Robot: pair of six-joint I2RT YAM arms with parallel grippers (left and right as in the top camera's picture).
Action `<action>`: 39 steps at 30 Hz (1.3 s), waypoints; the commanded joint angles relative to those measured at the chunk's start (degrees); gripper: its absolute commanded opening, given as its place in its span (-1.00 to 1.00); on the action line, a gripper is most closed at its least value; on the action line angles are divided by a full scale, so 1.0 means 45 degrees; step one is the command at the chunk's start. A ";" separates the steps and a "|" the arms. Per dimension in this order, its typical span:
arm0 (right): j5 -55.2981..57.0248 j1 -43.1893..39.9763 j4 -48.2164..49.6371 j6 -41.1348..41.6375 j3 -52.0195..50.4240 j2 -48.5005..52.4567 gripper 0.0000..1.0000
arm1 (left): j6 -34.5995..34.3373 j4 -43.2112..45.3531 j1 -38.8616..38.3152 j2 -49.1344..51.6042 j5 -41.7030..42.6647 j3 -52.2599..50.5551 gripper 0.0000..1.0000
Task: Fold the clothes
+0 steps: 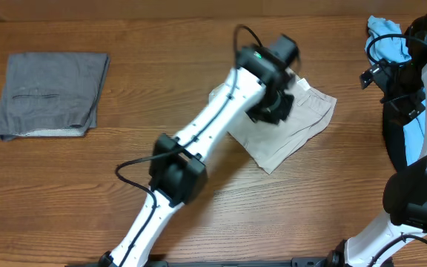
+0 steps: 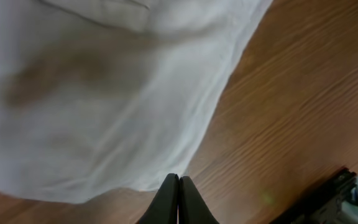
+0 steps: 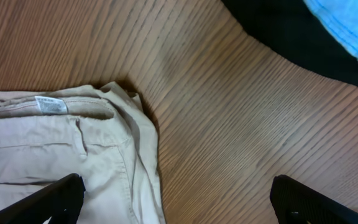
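Note:
The pale beige shorts (image 1: 295,130) lie rumpled right of the table's centre. My left gripper (image 1: 276,107) is over their upper left part. In the left wrist view the shorts (image 2: 104,93) fill the top left, and the left gripper (image 2: 178,182) is shut with its tips at the cloth's hem, with nothing visible between the fingers. In the right wrist view the shorts' waistband with a small white tag (image 3: 50,104) shows at the lower left. My right gripper (image 3: 176,199) is wide open and empty above bare wood beside the shorts (image 3: 55,155).
A folded grey garment (image 1: 50,93) lies at the far left. A blue cloth (image 1: 388,37) sits at the far right by the right arm; it also shows in the right wrist view (image 3: 347,25) over a dark shape (image 3: 278,37).

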 commanded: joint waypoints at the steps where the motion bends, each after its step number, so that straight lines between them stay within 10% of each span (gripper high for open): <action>1: 0.0073 -0.0015 0.0010 -0.0053 0.0180 -0.0180 1.00 | -0.1088 0.0364 -0.0753 -0.0005 -0.0403 -0.1044 -0.92; 22: 0.0073 -0.0015 0.0010 -0.0053 0.0180 -0.0180 1.00 | -0.1545 0.2749 -0.0758 -0.0005 -0.3628 -0.5969 -0.92; 34: 0.0073 -0.0015 0.0010 -0.0053 0.0180 -0.0180 1.00 | -0.1530 0.4323 0.3696 -0.0005 -0.7844 -0.5969 -0.84; 39: 0.0073 -0.0015 0.0010 -0.0053 0.0180 -0.0180 1.00 | -0.1545 0.6368 0.5790 -0.0005 -0.5115 -0.5440 -0.84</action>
